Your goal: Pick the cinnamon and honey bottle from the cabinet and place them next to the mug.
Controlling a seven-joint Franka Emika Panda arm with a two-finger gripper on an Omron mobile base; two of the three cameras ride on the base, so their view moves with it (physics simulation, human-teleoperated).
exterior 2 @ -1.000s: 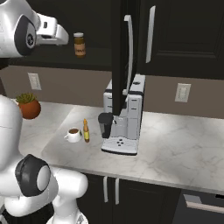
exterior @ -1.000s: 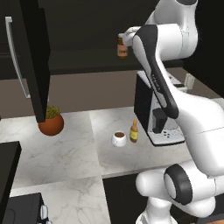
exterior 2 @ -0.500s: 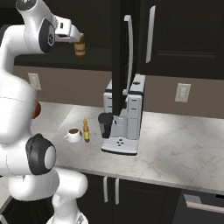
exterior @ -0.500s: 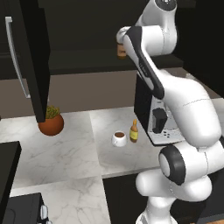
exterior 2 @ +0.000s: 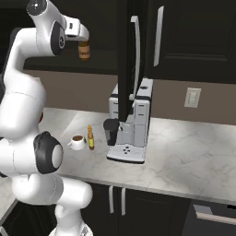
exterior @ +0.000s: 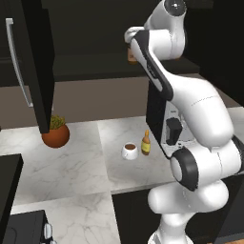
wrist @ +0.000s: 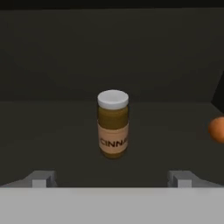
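Note:
The cinnamon (wrist: 113, 124), a brown jar with a pale lid and light label, stands upright on the dark shelf of the cabinet (exterior: 28, 62). My gripper (wrist: 112, 179) is open, higher than the jar and a short way in front of it, with nothing between its fingertips (wrist: 41, 179). In the right base view the gripper (exterior 2: 84, 38) hovers right by the cinnamon (exterior 2: 84, 50). On the counter the honey bottle (exterior: 146, 143) stands upright beside the white mug (exterior: 129, 151). The honey bottle (exterior 2: 91, 137) and mug (exterior 2: 78, 141) sit just left of the coffee machine.
A small orange fruit (wrist: 216, 129) lies on the shelf to the jar's right. The coffee machine (exterior 2: 129, 129) stands on the marble counter under the open cabinet door (exterior 2: 126, 55) with its silver bar handle. An orange plant pot (exterior: 55, 136) sits at the counter's left.
The arm has swung round and the hand has moved closer to the cinnamon jar on the shelf. The gripper stayed open. Honey bottle and mug have not moved.

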